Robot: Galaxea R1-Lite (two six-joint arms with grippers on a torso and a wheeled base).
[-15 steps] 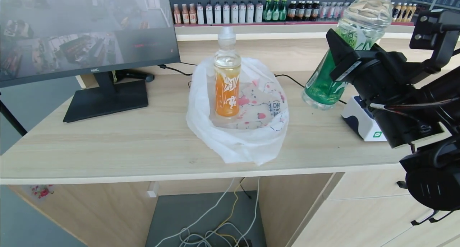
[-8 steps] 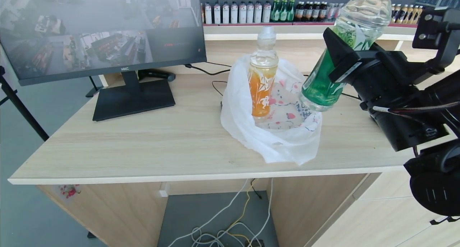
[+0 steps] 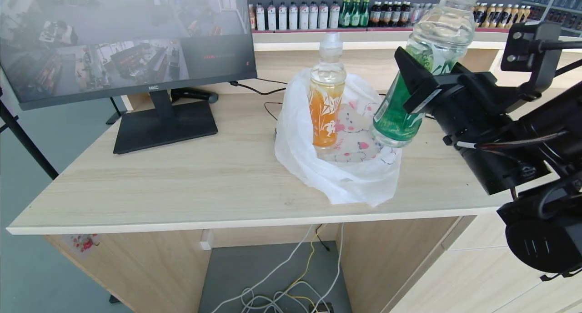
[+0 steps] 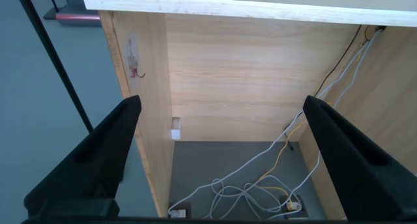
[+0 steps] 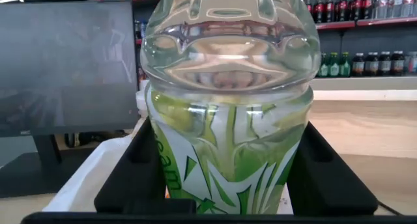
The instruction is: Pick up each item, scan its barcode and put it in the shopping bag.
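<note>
head: above counter [image 3: 182, 181] | left wrist: below counter | right wrist: green bottle [image 5: 228, 120] close

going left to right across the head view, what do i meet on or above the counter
monitor → orange bottle → green bottle. The shopping bag spreads under both bottles, so it has no clear place in the order.

Left pincer [image 4: 221, 103] spread wide, dark fingers [image 4: 98, 159] well apart. Beyond it, pale table [image 4: 247, 6] edge over wooden back panel [image 4: 234, 81]. From pincer: tangle of white and yellow cables [image 4: 260, 185] at 12 o'clock on floor under table, strands climbing toward 1 o'clock. Side panel [image 4: 146, 120] with small sticker [image 4: 133, 55] at 11 o'clock. Thin black pole [image 4: 55, 68] at 10 o'clock over grey floor [image 4: 32, 133].
</note>
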